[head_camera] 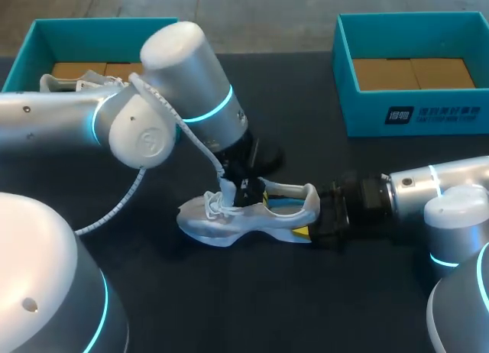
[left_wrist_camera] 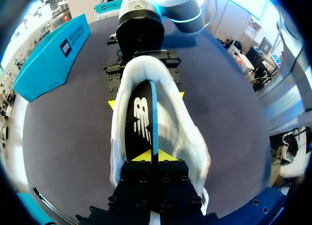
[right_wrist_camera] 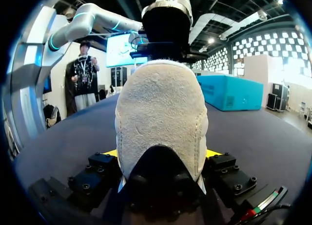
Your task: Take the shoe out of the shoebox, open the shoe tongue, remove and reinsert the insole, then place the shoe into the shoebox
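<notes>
A white shoe lies on its sole mid-table, toe to the left. My left gripper comes down into its opening. In the left wrist view this gripper is shut on the near end of the black and blue insole, which lies inside the shoe. My right gripper holds the heel from the right. In the right wrist view the grey heel fills the gap of that gripper, with one yellow-tipped finger pressed on each side.
A teal shoebox at the back left holds a second white shoe. Another teal shoebox stands at the back right with only brown card in it. Dark table lies in front of the shoe.
</notes>
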Robot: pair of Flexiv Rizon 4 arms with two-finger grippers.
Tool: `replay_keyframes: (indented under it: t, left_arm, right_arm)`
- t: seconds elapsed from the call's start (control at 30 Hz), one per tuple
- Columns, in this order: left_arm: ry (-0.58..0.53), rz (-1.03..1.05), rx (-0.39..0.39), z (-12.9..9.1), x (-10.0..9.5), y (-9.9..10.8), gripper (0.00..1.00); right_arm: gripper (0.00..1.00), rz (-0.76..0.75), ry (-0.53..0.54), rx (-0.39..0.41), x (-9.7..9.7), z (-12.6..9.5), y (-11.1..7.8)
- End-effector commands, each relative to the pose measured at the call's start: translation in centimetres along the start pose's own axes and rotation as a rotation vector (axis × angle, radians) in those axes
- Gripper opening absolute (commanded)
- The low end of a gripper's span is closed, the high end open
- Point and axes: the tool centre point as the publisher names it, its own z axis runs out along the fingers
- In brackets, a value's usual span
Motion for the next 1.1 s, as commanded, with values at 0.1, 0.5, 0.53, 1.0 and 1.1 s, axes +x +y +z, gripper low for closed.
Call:
replay_keyframes:
  t: [0.1,0.5,0.53,1.0,1.1]
  left_arm:
    - [0.029,0.021,0.043,-1.2,0.9,0.5,0.0]
    - [0.054,0.066,0.078,-2.7,2.4,0.2,0.0]
    - [0.054,0.068,0.079,-2.9,2.5,0.1,0.0]
    - [0.013,0.099,0.102,-4.4,3.0,-0.5,0.0]
    - [0.007,0.098,0.102,-4.5,3.0,-0.6,0.0]
  right_arm:
    - [0.0,0.001,-0.001,0.004,0.2,0.3,-0.1]
    - [0.0,0.001,-0.001,0.004,0.2,0.3,-0.1]
    - [0.0,0.001,-0.001,0.004,0.2,0.3,-0.1]
    - [0.0,0.001,-0.001,0.004,0.2,0.3,-0.1]
    - [0.0,0.001,-0.001,0.004,0.2,0.3,-0.1]
